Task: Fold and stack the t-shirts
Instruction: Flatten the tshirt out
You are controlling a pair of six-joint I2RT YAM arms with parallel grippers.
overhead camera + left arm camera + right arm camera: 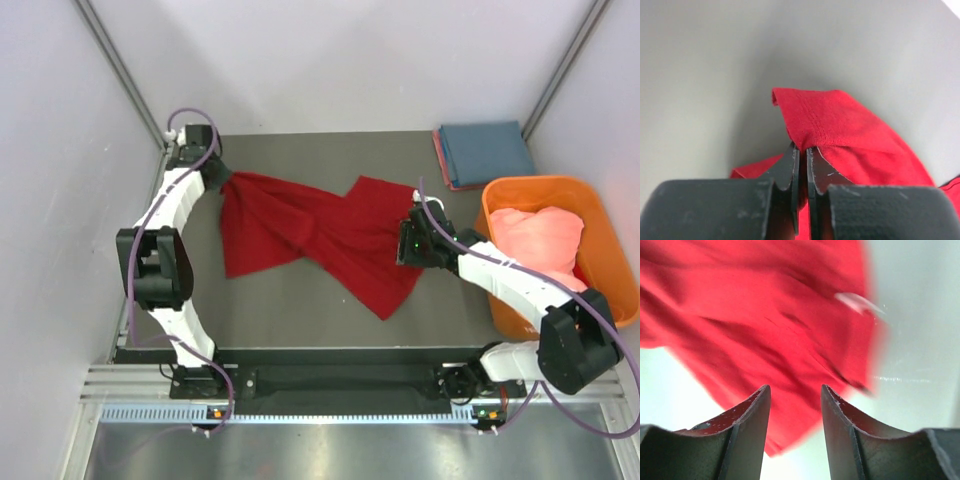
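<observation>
The deep red t-shirt (310, 235) lies crumpled and spread across the grey mat. My left gripper (222, 178) is at the shirt's far left corner. In the left wrist view the left gripper (801, 150) is shut on a stitched hem of the red t-shirt (850, 130). My right gripper (410, 245) hovers over the shirt's right edge. In the right wrist view the right gripper (794, 390) is open with nothing between its fingers, above the blurred red t-shirt (765, 315) and its white label (857, 301). A folded blue t-shirt (487, 152) lies at the back right.
An orange tub (520, 185) stands at the right with a salmon-pink t-shirt (540, 235) bundled inside. A thin pink edge shows under the blue shirt. Grey walls close in the left, back and right sides. The mat's near half in front of the red shirt is bare.
</observation>
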